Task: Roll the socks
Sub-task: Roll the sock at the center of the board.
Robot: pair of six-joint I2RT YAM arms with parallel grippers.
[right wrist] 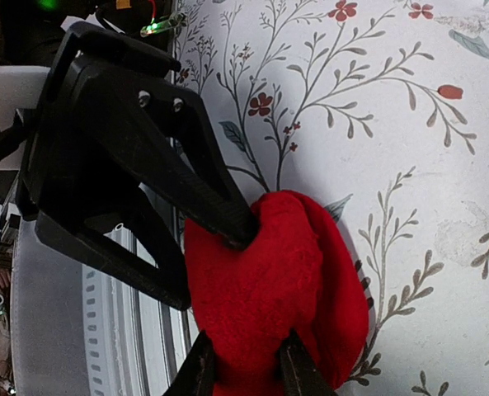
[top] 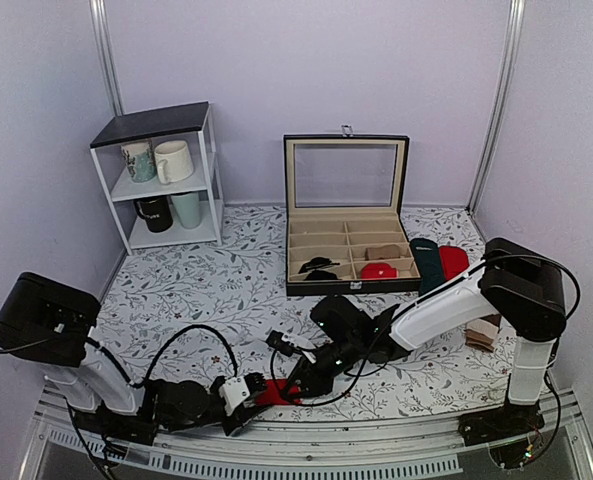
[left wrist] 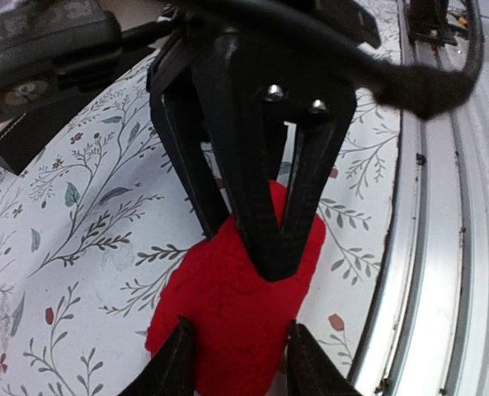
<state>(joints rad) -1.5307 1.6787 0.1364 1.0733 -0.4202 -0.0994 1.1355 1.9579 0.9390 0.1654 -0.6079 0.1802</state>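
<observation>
The socks (top: pixel 273 392) are a bunched bright red bundle on the floral cloth at the table's front edge, between my two grippers. The beige end is hidden. In the left wrist view the bundle (left wrist: pixel 228 305) sits between my left gripper's (left wrist: pixel 240 363) fingers, which close on its near end. My right gripper (left wrist: pixel 252 247) presses into its far end from the opposite side. In the right wrist view my right gripper (right wrist: pixel 248 371) pinches the red cloth (right wrist: pixel 285 272), and a left fingertip (right wrist: pixel 236 231) digs into the bundle's far side. In the top view the left gripper (top: pixel 251 395) and right gripper (top: pixel 294 385) almost touch.
An open compartment box (top: pixel 346 250) stands at the back centre. A dark green sock (top: pixel 426 265) and a plain red sock (top: pixel 454 260) lie right of it. A shelf with mugs (top: pixel 161 180) is back left. A metal rail (left wrist: pixel 442 247) runs along the front edge beside the bundle.
</observation>
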